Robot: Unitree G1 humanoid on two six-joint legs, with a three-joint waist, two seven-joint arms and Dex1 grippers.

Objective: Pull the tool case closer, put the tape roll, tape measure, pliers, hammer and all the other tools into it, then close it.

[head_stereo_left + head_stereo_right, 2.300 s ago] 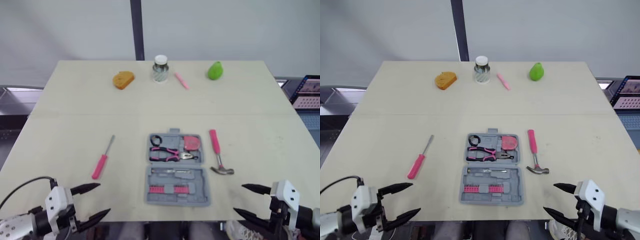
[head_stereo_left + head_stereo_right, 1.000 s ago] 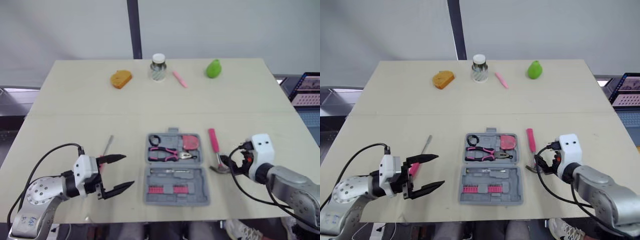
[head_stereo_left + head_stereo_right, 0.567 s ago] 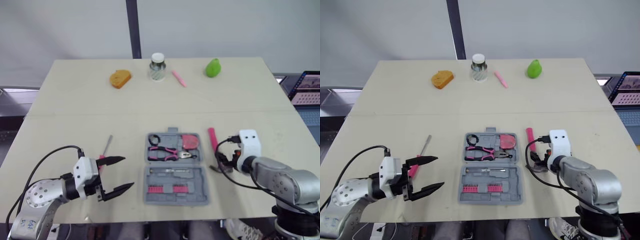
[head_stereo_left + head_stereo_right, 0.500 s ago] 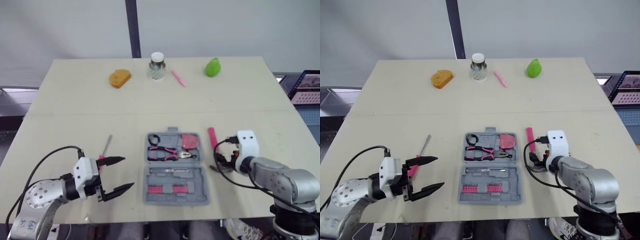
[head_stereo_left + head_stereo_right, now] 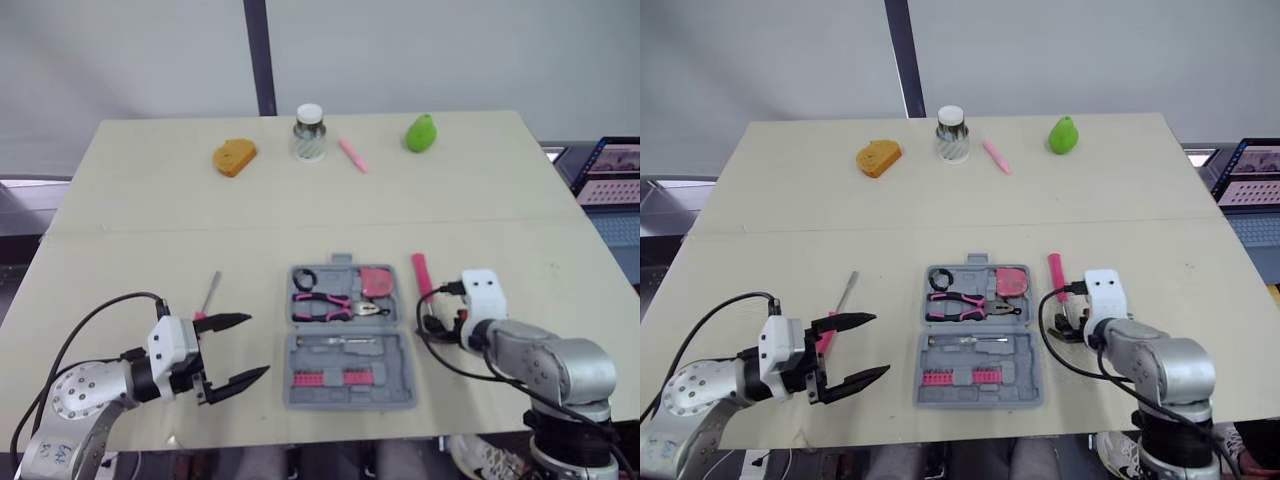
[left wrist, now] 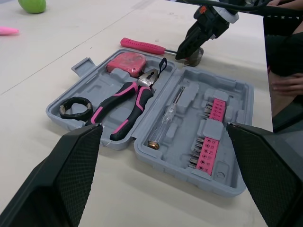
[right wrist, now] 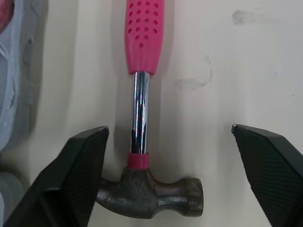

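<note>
The hammer (image 7: 141, 111) lies flat on the table (image 5: 150, 220), just right of the open tool case (image 6: 239, 94). The right gripper (image 7: 170, 128) is over it, fingers wide apart, holding nothing. The left gripper (image 5: 258, 346) is wide open too, empty, near the pink screwdriver (image 5: 212, 290).

One hammer (image 7: 141, 111), one case (image 5: 396, 366), one screwdriver (image 5: 211, 292)

Along the far edge of the pale table (image 5: 150, 230) sit an orange, bread-shaped object (image 5: 234, 157), a glass jar (image 5: 308, 134) with a white lid near its right, and a green pear-shaped object (image 5: 420, 133) further right. A laptop (image 5: 612, 172) shows beyond the table's right side. A dark post (image 5: 258, 55) rises behind.
</note>
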